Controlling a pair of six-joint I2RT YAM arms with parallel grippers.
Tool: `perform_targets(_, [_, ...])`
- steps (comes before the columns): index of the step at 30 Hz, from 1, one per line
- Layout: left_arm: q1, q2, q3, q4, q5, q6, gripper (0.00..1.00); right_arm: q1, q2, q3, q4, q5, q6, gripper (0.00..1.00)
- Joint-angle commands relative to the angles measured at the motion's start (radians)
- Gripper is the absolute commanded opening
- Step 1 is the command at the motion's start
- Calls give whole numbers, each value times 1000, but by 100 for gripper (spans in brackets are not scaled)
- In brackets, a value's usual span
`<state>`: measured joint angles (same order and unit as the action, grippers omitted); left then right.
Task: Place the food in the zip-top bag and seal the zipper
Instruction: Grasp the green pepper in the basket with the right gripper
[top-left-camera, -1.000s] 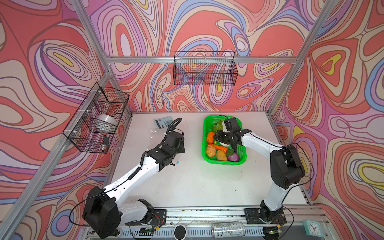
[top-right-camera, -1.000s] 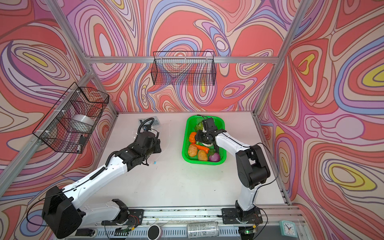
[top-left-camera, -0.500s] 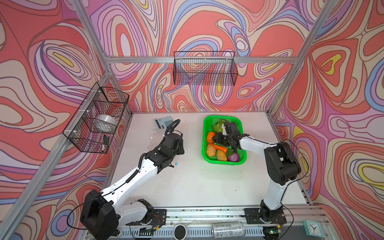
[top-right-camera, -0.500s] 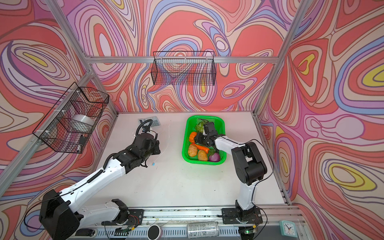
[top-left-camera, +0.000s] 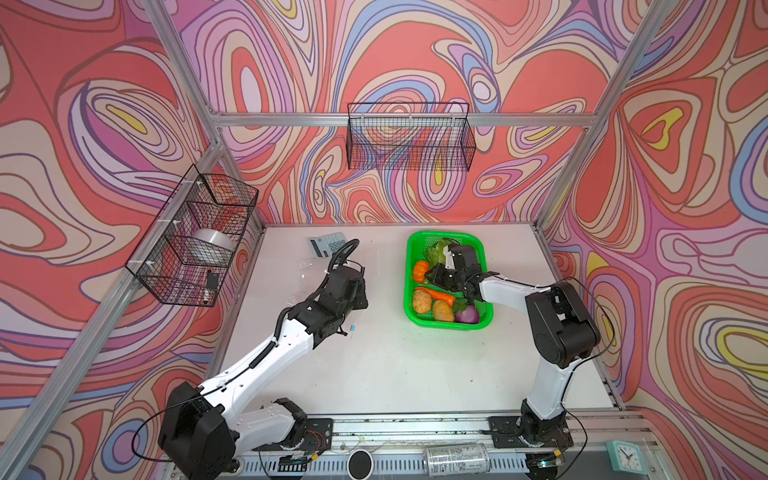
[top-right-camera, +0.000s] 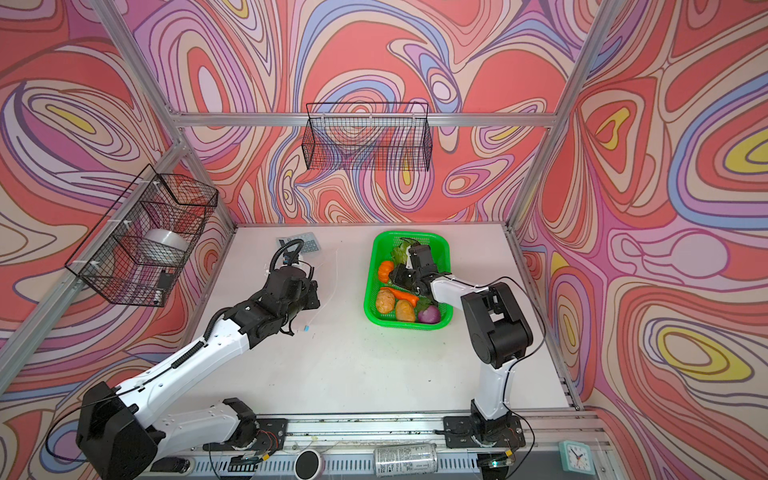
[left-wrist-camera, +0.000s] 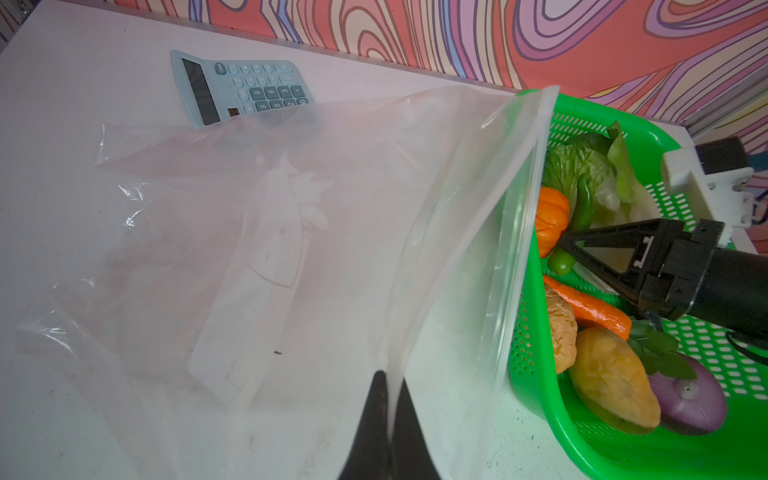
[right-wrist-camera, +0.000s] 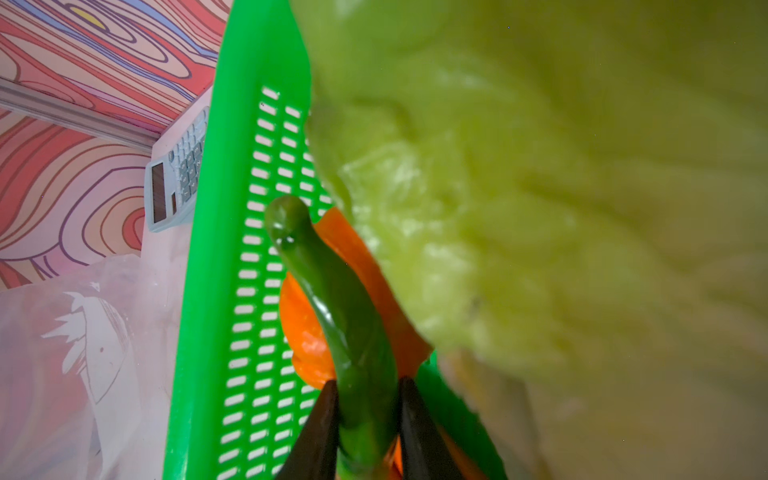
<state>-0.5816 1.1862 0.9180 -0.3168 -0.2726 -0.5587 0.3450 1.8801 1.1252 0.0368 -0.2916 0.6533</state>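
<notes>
R wrist view: cabbage (right-wrist-camera: 540, 187) blurred, cut by frame edges; pumpkin (right-wrist-camera: 301, 320) mostly hidden behind green pepper (right-wrist-camera: 336, 307). Top views: bag (top-right-camera: 324, 270) barely discernible, zipper slider (top-right-camera: 306, 328) too small for detail.

Green basket (top-right-camera: 409, 237) on white table (top-right-camera: 353, 365): cabbage (top-right-camera: 400, 252), pumpkin (top-right-camera: 385, 270), carrot (top-right-camera: 401, 294), potatoes (top-right-camera: 385, 300), onion (top-right-camera: 430, 314) inside. Right gripper (top-right-camera: 397, 277) low beside pumpkin. Left gripper (top-right-camera: 315, 296) at zip-top bag (top-right-camera: 332, 270); calculator (top-right-camera: 302, 244) behind.
</notes>
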Motion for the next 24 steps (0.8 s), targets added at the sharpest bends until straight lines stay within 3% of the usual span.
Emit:
perform_targets(1, [5, -9, 9, -12, 18, -24, 0, -6, -43, -26, -19, 12, -4, 24])
perform_targets(8, [4, 24, 38, 32, 96, -67, 0, -5, -248, -45, -155, 11, -60, 25])
perform_targets(16, [0, 94, 75, 105, 171, -162, 0, 1, -409, -34, -256, -108, -102, 24])
perform_targets(24, [-16, 151, 122, 133, 222, -216, 0, 178, -446, -3, -107, -127, -9, 24])
